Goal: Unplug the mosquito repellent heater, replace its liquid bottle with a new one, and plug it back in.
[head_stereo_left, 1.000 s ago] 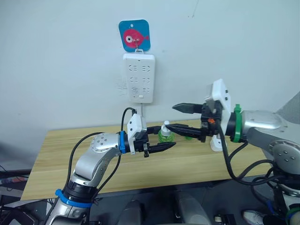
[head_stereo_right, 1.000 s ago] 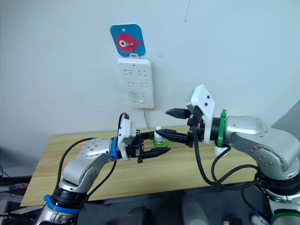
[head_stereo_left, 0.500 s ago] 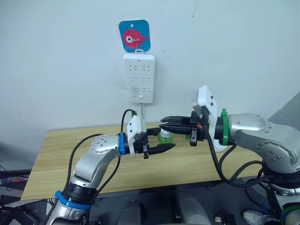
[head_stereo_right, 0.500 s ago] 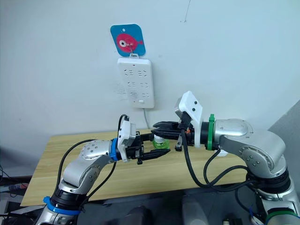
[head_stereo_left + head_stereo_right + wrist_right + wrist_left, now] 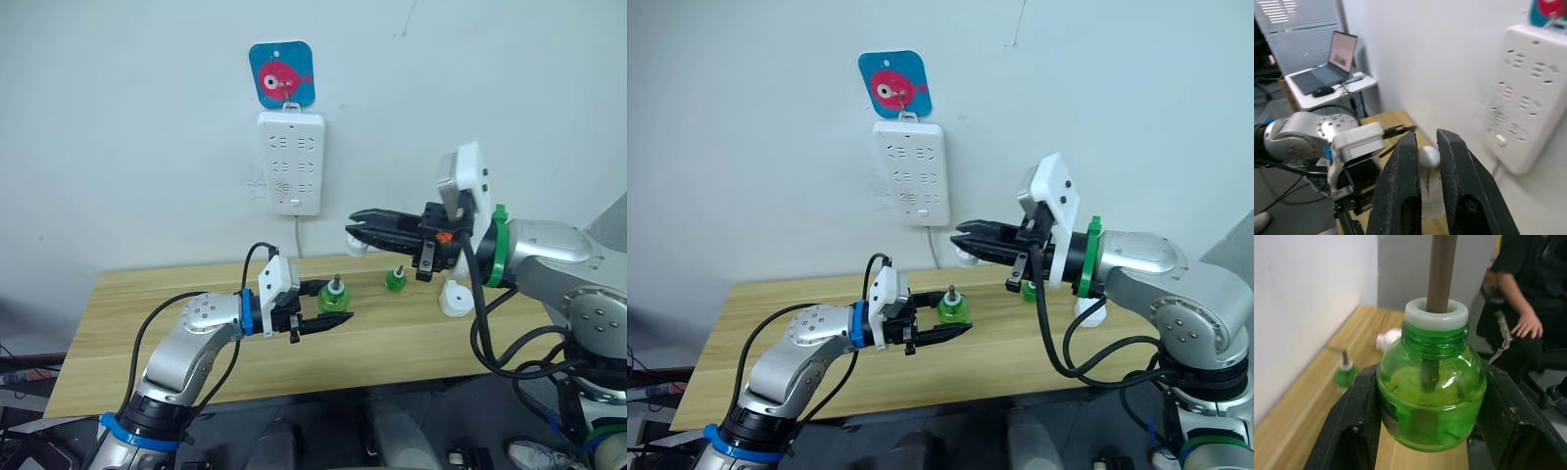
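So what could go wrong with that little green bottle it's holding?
1. The new bottle in the left gripper is open, with its wick sticking up. If it tips, liquid might spill.
2. The right gripper seems to pinch the white cap just at its fingertips, so the cap could slip and fall.
3. The old bottle on the table looks nearly the same now, so they could get mixed up.

Silver arms, black cables, blue and green wrist bands.

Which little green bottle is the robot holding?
The green bottle in the left pincer, wick up. The other bottle stands alone on the table.
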{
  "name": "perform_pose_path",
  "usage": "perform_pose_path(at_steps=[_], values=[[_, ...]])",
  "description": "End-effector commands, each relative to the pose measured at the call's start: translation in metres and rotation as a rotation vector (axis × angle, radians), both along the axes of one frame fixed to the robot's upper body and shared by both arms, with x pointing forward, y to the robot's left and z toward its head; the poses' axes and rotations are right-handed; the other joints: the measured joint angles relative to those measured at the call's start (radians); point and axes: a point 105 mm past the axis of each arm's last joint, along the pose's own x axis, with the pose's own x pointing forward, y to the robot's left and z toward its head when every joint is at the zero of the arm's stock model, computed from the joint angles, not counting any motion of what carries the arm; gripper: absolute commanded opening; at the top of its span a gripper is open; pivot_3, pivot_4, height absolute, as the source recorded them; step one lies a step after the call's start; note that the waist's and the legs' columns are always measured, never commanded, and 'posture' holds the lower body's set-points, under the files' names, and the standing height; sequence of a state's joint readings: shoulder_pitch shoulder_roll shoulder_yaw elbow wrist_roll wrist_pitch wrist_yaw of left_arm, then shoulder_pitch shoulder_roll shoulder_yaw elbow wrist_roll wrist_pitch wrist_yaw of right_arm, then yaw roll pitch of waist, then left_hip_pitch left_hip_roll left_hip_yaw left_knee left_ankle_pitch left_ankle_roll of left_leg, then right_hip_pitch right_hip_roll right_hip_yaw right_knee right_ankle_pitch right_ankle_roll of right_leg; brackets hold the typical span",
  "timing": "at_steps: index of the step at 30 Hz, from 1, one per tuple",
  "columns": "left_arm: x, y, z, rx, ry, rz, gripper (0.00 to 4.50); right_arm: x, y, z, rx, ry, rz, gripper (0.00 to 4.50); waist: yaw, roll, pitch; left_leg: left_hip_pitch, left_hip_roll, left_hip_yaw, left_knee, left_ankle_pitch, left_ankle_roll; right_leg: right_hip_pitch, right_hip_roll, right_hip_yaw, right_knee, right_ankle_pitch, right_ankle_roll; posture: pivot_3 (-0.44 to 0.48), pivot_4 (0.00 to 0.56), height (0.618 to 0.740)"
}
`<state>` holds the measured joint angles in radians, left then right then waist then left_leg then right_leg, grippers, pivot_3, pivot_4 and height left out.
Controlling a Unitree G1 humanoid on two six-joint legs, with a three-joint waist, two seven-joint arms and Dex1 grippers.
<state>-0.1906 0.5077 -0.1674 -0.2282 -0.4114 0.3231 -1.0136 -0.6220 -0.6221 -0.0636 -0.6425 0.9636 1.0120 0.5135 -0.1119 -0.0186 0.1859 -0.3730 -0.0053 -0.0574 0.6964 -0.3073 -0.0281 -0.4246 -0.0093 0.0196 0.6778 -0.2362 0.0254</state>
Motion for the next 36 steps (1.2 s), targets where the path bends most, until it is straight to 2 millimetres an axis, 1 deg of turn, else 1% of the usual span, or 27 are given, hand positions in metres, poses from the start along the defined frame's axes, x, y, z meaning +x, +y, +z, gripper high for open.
perform_pose_path(at_steps=[1,2,3,4,8,12,14,16,20,22,25,27,31,36], values=[[-0.001,0.015,-0.002,0.041,-0.035,0.037,2.3,0.012,-0.017,-0.001,0.027,-0.041,-0.14,0.2,0.0,0.0,0.0,0.0,0.0,0.0,0.0,0.0,0.0,0.0,0.0,0.0,0.0,0.0,0.0,-0.186,0.162,0.73],[-0.004,0.021,-0.007,0.062,-0.024,0.053,2.3,0.022,-0.026,-0.018,0.004,-0.028,-0.226,0.2,0.0,0.0,0.0,0.0,0.001,0.0,0.0,0.0,0.0,0.0,0.0,0.0,-0.001,0.0,0.0,-0.184,0.169,0.73],[-0.005,0.025,-0.01,0.074,-0.017,0.063,2.3,0.027,-0.031,-0.031,-0.016,-0.023,-0.278,0.2,0.001,0.0,0.0,0.0,0.0,0.0,-0.001,0.0,0.0,0.0,0.0,0.0,-0.001,0.0,0.0,-0.184,0.169,0.73],[-0.007,0.028,-0.011,0.072,-0.005,0.078,2.3,0.03,-0.035,-0.045,-0.031,-0.012,-0.319,0.2,0.001,0.0,0.0,0.0,0.001,0.001,-0.001,0.0,0.0,0.001,0.0,0.0,-0.002,-0.001,0.0,-0.177,0.186,0.73],[-0.016,0.03,-0.01,0.074,0.007,0.08,2.3,0.046,-0.057,-0.095,-0.051,-0.01,-0.543,0.2,0.005,0.001,0.008,0.0,0.001,0.001,-0.002,0.0,0.0,0.0,-0.001,0.0,-0.002,-0.003,0.004,-0.17,0.21,0.73],[-0.024,0.032,-0.011,0.089,0.02,0.07,2.3,0.054,-0.073,-0.134,-0.059,0.002,-0.696,0.2,0.005,-0.001,0.022,0.004,0.002,0.002,-0.003,0.0,0.0,0.002,-0.001,0.004,-0.002,-0.004,0.004,-0.167,0.236,0.73],[-0.025,0.032,-0.009,0.089,0.024,0.069,2.3,0.059,-0.082,-0.153,-0.039,0.037,-0.781,0.2,0.005,-0.001,0.032,0.007,0.002,0.003,-0.004,0.0,0.0,0.003,-0.001,0.005,-0.002,-0.006,0.003,-0.168,0.246,0.73],[-0.026,0.031,-0.008,0.091,0.027,0.068,2.3,0.063,-0.087,-0.168,-0.032,0.057,-0.835,0.2,0.004,-0.001,0.041,0.008,0.003,0.004,-0.004,0.0,0.0,0.003,0.0,0.011,-0.001,-0.007,0.002,-0.165,0.255,0.73],[-0.028,0.03,-0.005,0.094,0.029,0.06,2.3,0.075,-0.094,-0.185,-0.033,0.065,-0.912,0.2,0.003,-0.001,0.056,0.008,0.003,0.007,-0.005,0.0,0.0,0.001,0.0,0.015,0.0,-0.007,0.002,-0.159,0.262,0.73],[-0.028,0.029,-0.003,0.093,0.029,0.061,2.3,0.085,-0.101,-0.194,-0.044,0.067,-0.959,0.2,0.003,-0.001,0.061,0.008,0.003,0.009,-0.005,0.0,0.0,0.0,0.0,0.017,0.0,-0.007,0.002,-0.149,0.273,0.73],[-0.029,0.027,0.001,0.091,0.029,0.059,2.3,0.099,-0.115,-0.202,-0.046,0.067,-1.042,0.2,0.003,-0.003,0.071,0.008,0.003,0.01,-0.005,0.0,0.0,0.0,0.0,0.019,0.0,-0.006,0.002,-0.141,0.276,0.73],[-0.03,0.026,0.002,0.089,0.029,0.057,2.3,0.105,-0.119,-0.205,-0.04,0.073,-1.066,0.2,0.003,-0.003,0.074,0.008,0.003,0.01,-0.005,0.0,0.0,0.0,0.0,0.019,0.0,-0.006,0.002,-0.141,0.276,0.73],[-0.033,0.023,0.006,0.089,0.026,0.047,2.3,0.116,-0.121,-0.211,-0.025,0.081,-1.086,0.2,0.003,-0.004,0.082,0.008,0.003,0.01,-0.006,0.0,0.0,-0.001,0.0,0.019,0.0,-0.004,-0.002,-0.126,0.283,0.73],[-0.034,0.022,0.007,0.087,0.028,0.043,2.3,0.123,-0.118,-0.214,-0.009,0.088,-1.086,0.2,0.003,-0.004,0.086,0.008,0.003,0.01,-0.008,0.0,0.0,-0.001,0.0,0.019,0.0,-0.004,-0.002,-0.118,0.288,0.73]])
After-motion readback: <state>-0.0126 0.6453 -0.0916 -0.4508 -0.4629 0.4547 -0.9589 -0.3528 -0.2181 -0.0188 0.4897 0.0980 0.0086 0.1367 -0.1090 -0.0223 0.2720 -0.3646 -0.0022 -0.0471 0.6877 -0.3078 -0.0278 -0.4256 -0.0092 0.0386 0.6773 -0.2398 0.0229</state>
